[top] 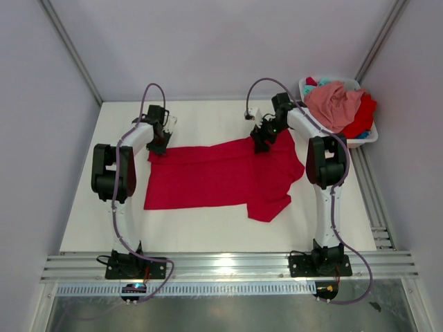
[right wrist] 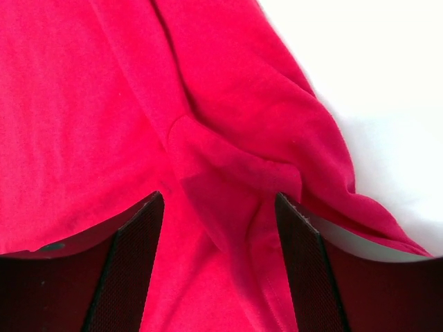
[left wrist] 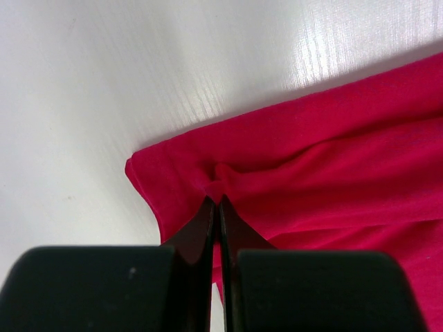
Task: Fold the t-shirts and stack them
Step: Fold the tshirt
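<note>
A bright red t-shirt (top: 214, 176) lies spread wide on the white table, one sleeve drooping toward the front right. My left gripper (top: 159, 142) sits at the shirt's far left corner, shut on a small pinch of the red cloth (left wrist: 218, 188). At the far right edge of the shirt is my right gripper (top: 261, 142); in the right wrist view it (right wrist: 220, 200) stands open, a raised fold of the red t-shirt (right wrist: 228, 173) between its fingers and not squeezed. More t-shirts, salmon pink (top: 336, 104), red (top: 361, 119) and a bit of teal (top: 309, 88), are heaped in the basket.
The white plastic basket (top: 365, 140) stands at the table's far right corner, just right of my right arm. Grey walls close in the table on the left, back and right. A metal rail (top: 221, 266) runs along the near edge by the arm bases.
</note>
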Robot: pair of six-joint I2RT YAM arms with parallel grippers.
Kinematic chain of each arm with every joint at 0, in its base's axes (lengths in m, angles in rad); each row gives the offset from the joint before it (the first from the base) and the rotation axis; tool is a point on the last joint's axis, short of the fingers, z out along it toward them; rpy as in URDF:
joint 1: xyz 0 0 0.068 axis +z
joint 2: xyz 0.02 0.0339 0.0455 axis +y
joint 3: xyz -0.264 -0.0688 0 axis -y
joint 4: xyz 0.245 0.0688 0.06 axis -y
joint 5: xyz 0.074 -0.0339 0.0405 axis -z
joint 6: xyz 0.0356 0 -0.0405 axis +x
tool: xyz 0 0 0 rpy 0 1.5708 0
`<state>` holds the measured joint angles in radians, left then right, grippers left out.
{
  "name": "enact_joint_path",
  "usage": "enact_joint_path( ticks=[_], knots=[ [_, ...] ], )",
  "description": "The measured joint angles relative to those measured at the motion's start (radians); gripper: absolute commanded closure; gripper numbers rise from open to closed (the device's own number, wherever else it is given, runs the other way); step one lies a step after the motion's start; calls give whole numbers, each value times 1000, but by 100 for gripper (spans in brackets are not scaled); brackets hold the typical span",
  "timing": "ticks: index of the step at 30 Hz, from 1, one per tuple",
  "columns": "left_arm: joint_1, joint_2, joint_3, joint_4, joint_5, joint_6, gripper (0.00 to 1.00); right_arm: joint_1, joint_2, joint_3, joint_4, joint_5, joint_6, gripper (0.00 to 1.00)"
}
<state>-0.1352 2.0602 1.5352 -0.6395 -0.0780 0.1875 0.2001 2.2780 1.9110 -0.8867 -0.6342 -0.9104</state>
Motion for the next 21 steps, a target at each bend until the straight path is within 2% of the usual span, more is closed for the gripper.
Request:
enact_joint_path(
  ticks=[2, 21],
  knots=[
    [0, 0, 0, 0, 0, 0, 100, 0, 0, 0, 6, 8, 5, 26],
    [0, 0, 0, 0, 0, 1, 100, 0, 0, -2, 140, 42, 84, 21]
  ],
)
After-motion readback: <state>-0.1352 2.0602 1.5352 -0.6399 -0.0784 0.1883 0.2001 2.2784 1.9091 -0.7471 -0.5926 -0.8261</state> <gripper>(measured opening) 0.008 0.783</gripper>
